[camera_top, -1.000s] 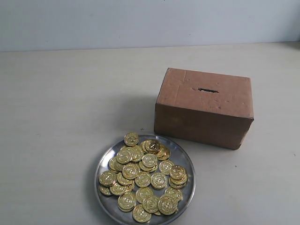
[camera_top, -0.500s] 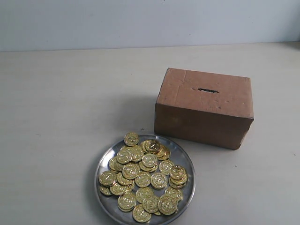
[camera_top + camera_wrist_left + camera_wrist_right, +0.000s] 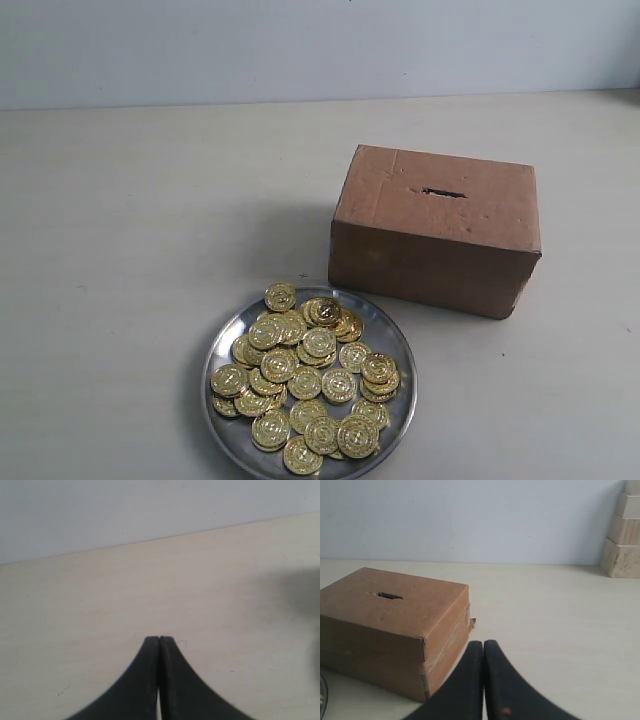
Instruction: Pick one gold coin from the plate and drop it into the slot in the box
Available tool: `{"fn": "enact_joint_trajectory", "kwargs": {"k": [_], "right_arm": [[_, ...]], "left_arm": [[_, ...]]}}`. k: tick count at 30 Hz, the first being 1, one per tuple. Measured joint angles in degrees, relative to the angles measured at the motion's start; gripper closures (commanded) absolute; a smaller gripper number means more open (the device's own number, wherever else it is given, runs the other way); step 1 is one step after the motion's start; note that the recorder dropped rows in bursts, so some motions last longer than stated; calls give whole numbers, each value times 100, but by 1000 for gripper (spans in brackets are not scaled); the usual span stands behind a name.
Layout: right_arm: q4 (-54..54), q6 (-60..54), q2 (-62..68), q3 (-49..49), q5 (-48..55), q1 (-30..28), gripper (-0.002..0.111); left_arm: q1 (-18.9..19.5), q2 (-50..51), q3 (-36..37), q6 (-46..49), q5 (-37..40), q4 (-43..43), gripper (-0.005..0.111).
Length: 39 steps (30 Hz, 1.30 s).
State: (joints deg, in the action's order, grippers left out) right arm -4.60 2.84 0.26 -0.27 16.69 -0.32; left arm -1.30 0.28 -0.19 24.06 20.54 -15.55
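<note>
One plate (image 3: 388, 338) held roughly three dozen overlapping coins (image 3: 305, 380) beside one box (image 3: 430, 255) with one slot (image 3: 443, 192). The left gripper (image 3: 159, 639) and right gripper (image 3: 483, 642) were clenched, empty.

Pale wooden blocks (image 3: 624, 555) stand stacked on the cream table (image 3: 150, 250).

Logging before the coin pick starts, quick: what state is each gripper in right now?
Left gripper: shut, holding nothing.
Right gripper: shut, holding nothing.
</note>
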Motion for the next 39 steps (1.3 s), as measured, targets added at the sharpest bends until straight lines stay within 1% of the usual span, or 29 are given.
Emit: {"fn": "enact_joint_trajectory", "kwargs": {"k": [5,9,12,39], "right_arm": [[0,0,0,0,7,0,108],[0,0,0,0,156,0,108],[0,0,0,0,204,0,108],[13,0,0,0,288,0,108]], "left_arm": [[0,0,0,-33,-41,0,107],[0,0,0,-523,-98,0,107],[0,0,0,-663,-99,65,107],[0,0,0,-687,-99,139,107]]}}
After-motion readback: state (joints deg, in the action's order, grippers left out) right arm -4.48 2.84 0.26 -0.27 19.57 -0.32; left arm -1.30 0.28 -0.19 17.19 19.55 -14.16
